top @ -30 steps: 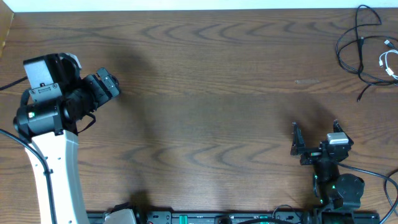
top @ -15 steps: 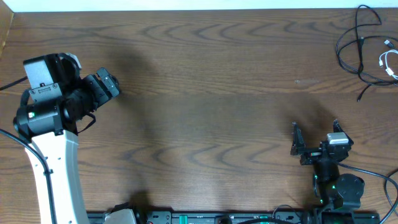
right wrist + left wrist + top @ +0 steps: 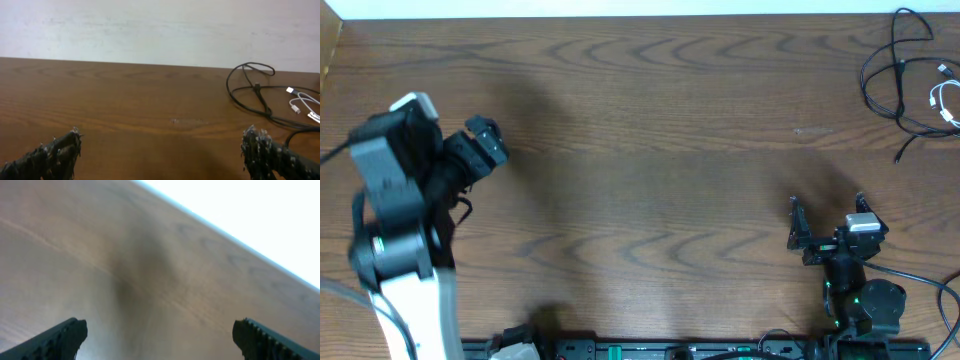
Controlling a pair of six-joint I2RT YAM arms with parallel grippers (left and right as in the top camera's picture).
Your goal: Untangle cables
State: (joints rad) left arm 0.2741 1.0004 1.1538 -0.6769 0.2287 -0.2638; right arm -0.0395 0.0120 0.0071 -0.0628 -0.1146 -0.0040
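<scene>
Brown wooden bench [image 3: 650, 150], both arms well apart from the work, apparently because no reach has begun. Left gripper [image 3: 480, 140] at 9 o'clock and right gripper [image 3: 828, 222] at 4 o'clock stand wide, holding nothing. Black cable [image 3: 255, 86], thin and loosely looped, lies at 2 o'clock just beside the shorter white cable [image 3: 296, 106], seemingly overlapping it.

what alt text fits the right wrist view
A black cable lies in loose loops with a white cable beside it at the far right of a wooden table. The right end effector is open and empty in the foreground.
</scene>
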